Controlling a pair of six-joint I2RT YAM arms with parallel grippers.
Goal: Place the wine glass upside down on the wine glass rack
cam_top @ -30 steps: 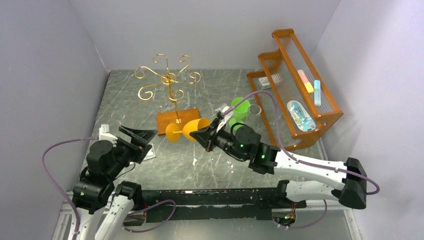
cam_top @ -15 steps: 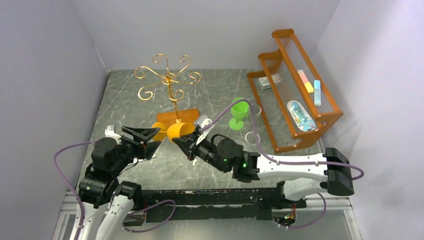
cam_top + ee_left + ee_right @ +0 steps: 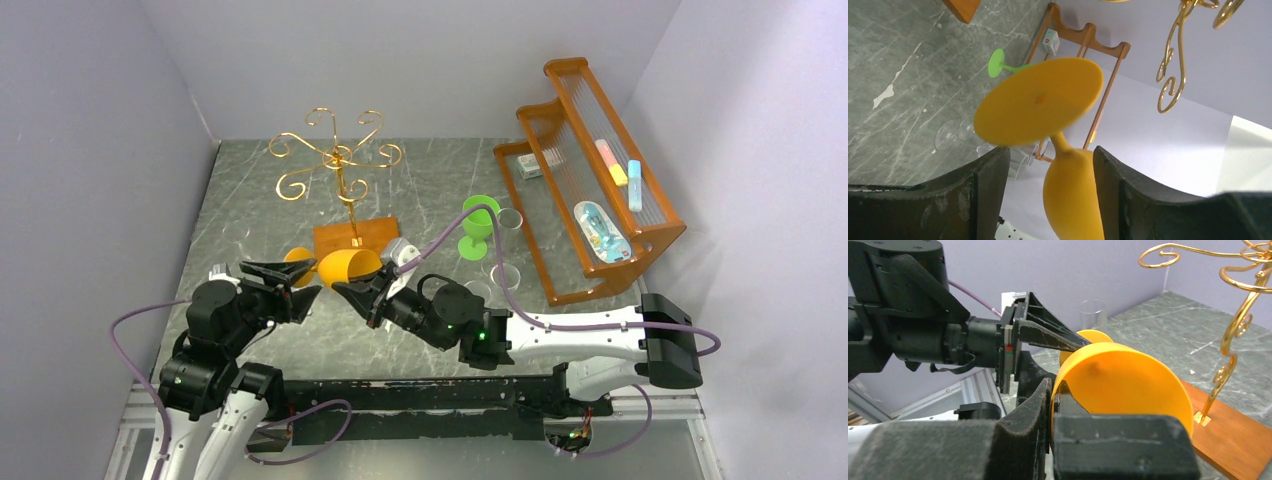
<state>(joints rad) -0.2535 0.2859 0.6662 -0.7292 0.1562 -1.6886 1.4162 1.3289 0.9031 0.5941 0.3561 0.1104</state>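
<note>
An orange wine glass (image 3: pixel 348 266) hangs sideways above the table, its foot (image 3: pixel 1040 100) pointing left. My right gripper (image 3: pixel 352 294) is shut on the bowl's rim (image 3: pixel 1128 385), one finger inside and one outside. My left gripper (image 3: pixel 295 280) stands open around the stem just beside the bowl. A gap shows at its left finger (image 3: pixel 990 185), and its right finger (image 3: pixel 1118 190) is close against the bowl. The wine glass rack (image 3: pixel 338 155), gold wire scrolls on a pole, stands on its wooden base (image 3: pixel 372 231) just behind the glass. It also shows in the right wrist view (image 3: pixel 1233 345).
A green wine glass (image 3: pixel 478 222) stands upright right of the rack's base, with clear tumblers (image 3: pixel 505 275) near it. A large orange slatted shelf (image 3: pixel 590 170) holding small items fills the right side. Another clear tumbler (image 3: pixel 1093 315) stands behind the left arm.
My right arm carried the orange glass leftward and nearer, bringing it between the left gripper's fingers. The left gripper's jaws have narrowed around the stem.
</note>
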